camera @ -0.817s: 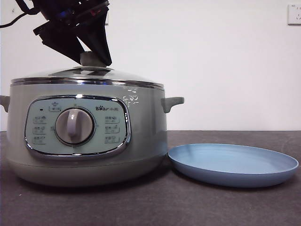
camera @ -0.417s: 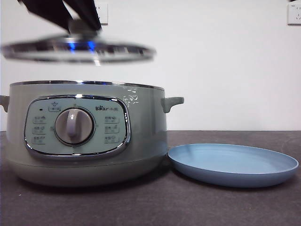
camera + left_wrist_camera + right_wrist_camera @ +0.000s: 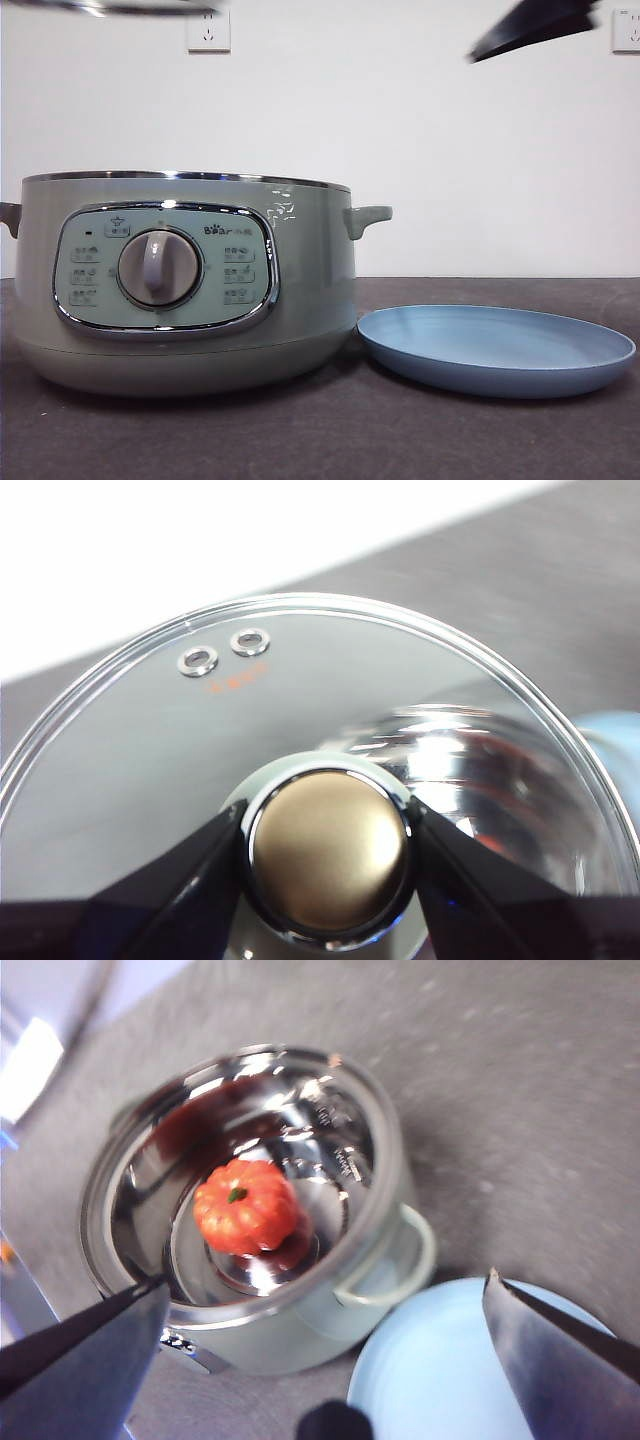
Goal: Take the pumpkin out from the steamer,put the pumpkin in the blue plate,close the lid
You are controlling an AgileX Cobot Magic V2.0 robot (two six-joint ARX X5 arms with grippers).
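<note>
The steamer [image 3: 185, 285] stands open on the left of the table, its chrome rim bare. Inside it, in the right wrist view, the orange-red pumpkin [image 3: 245, 1205] sits upright on the shiny pot floor. My left gripper [image 3: 328, 855] is shut on the knob [image 3: 328, 845] of the glass lid [image 3: 150, 750] and holds it high above the steamer. Only the lid's rim [image 3: 120, 6] shows at the front view's top left edge. My right gripper [image 3: 327, 1280] hangs open high above the steamer [image 3: 300, 1335] and the blue plate [image 3: 440, 1370], a black tip [image 3: 530, 28] at the top right.
The blue plate [image 3: 495, 350] lies on the dark tabletop right beside the steamer, close to its side handle [image 3: 368, 217]. A white wall with sockets [image 3: 208, 30] stands behind.
The left gripper has lifted the lid off the steamer and up, almost out of the front view's top. A black gripper tip has come in at the top right.
</note>
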